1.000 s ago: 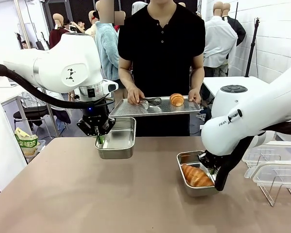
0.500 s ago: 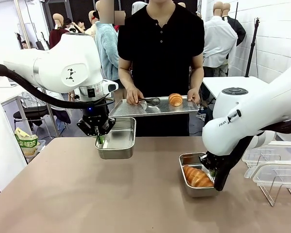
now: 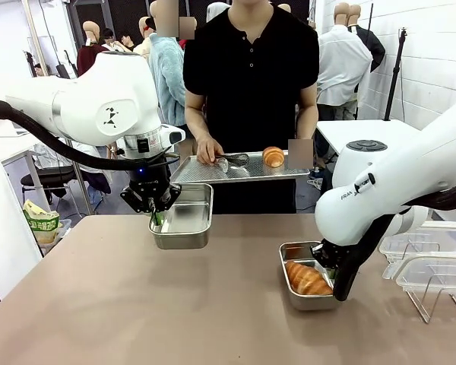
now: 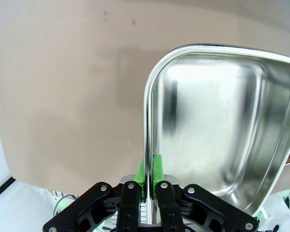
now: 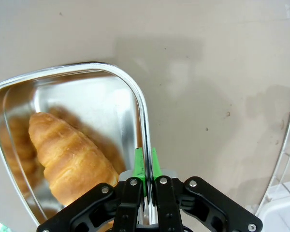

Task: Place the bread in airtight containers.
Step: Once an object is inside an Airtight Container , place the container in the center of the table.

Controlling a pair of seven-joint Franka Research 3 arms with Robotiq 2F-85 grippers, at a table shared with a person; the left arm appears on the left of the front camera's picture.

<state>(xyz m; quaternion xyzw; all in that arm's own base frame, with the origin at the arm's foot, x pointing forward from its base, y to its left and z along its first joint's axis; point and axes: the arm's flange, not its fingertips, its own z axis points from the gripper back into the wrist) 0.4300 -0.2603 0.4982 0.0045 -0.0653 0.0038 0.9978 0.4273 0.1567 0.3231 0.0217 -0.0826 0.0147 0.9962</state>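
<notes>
The left arm (image 3: 99, 103) has its jaws pinched fully shut on the long rim of an empty steel tin (image 3: 188, 217). It holds the tin near the bench's (image 3: 137, 304) far left edge, apparently lifted clear of the top. Towards the right edge, the right jaws are clamped just as tight on the rim of the second tin (image 3: 289, 251). One croissant (image 3: 308, 278) lies inside that tin, diagonally across it.

The other croissant (image 3: 273, 157) sits on the perforated tray (image 3: 205, 171) that the person holds past the far edge, with a hand (image 3: 210, 150) on the tongs (image 3: 235, 159). That roll lies above and beyond the empty tin, off towards its right, so I'd say the left arm's tin is much the nearer to receive it. I can't tell the roll's long axis from here.
</notes>
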